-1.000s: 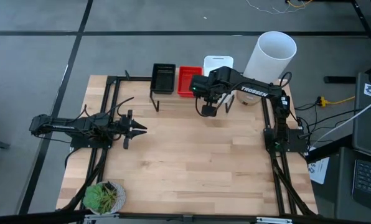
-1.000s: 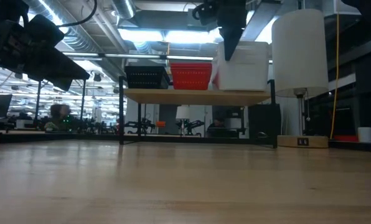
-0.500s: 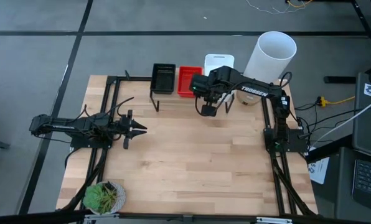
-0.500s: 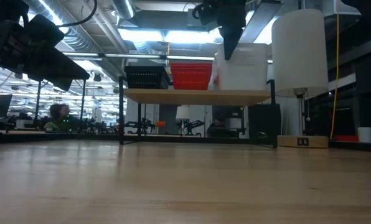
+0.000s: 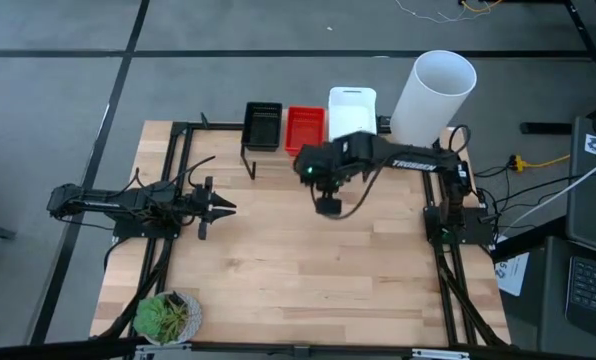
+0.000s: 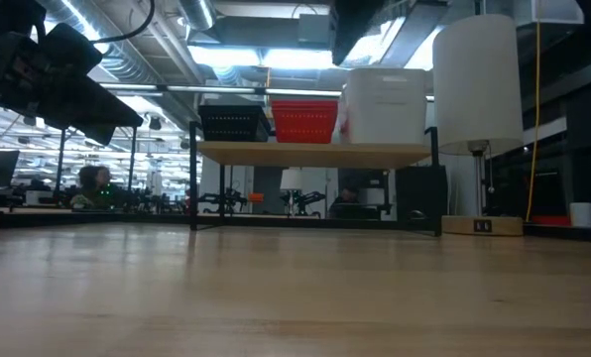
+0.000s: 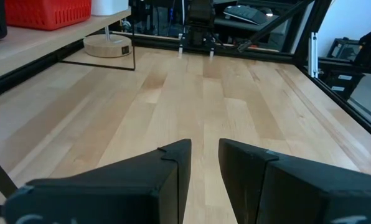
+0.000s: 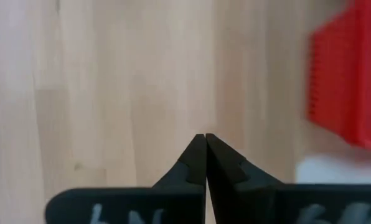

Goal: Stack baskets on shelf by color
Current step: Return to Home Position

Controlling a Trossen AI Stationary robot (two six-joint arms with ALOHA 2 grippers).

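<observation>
The shelf (image 6: 315, 152) stands at the table's far edge and carries three stacks side by side. These are black baskets (image 5: 263, 125), red baskets (image 5: 305, 127) and white baskets (image 5: 351, 104). My right gripper (image 5: 327, 206) hangs over bare tabletop just on the near side of the shelf. It points down and is shut on nothing (image 8: 205, 142). The right wrist view catches the red baskets (image 8: 347, 93) at its edge. My left gripper (image 5: 223, 208) waits near the table's left side. It lies level, with a narrow gap between its fingers (image 7: 204, 162).
A tall white cylinder (image 5: 433, 92) stands beside the shelf's right end on a wooden base (image 6: 482, 225). A green potted plant (image 5: 165, 316) sits at the near left corner. Bare wood tabletop (image 5: 308, 270) spreads between the arms and the near edge.
My right gripper has drawn back from in front of the white stack on the shelf. It moved toward the table's near edge and slightly left, and rose in the low view. The white stack stays on the shelf and is now more in view from above.
</observation>
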